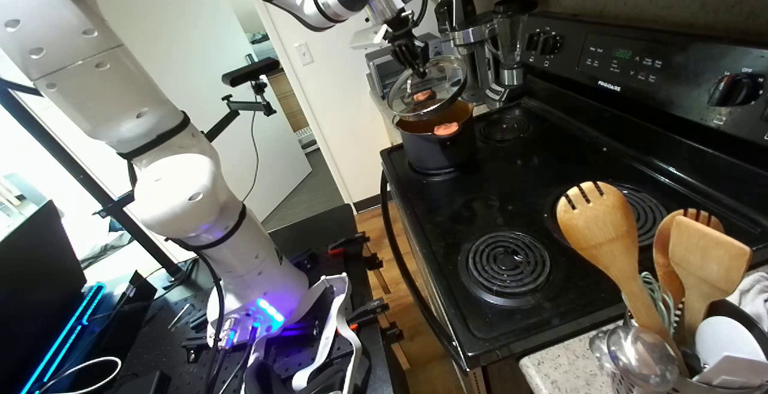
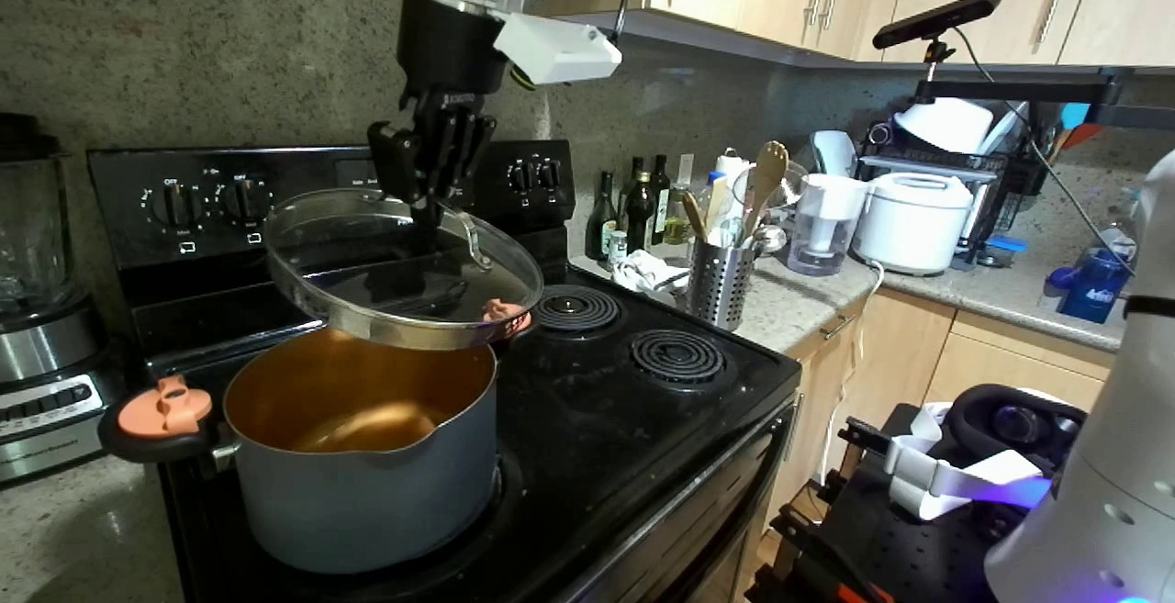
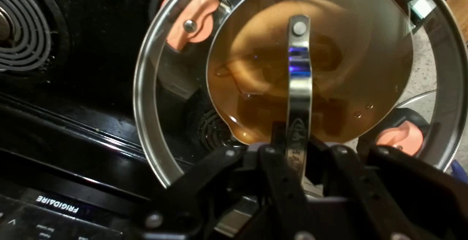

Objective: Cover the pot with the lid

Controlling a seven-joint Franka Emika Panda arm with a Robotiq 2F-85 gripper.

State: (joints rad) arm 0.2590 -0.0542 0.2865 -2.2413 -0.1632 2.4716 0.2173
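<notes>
- I take this as the placing step: the lid (image 2: 386,284) hangs tilted over the pot (image 2: 367,488) on the stove (image 1: 498,202); whether the two touch, I cannot tell.
- Next, I should level it, centre it and lower it gently.
- My end effector (image 2: 427,210) points downward, clamped on the lid's handle (image 3: 299,79), my arm (image 1: 132,106) arched across to the stove.
</notes>
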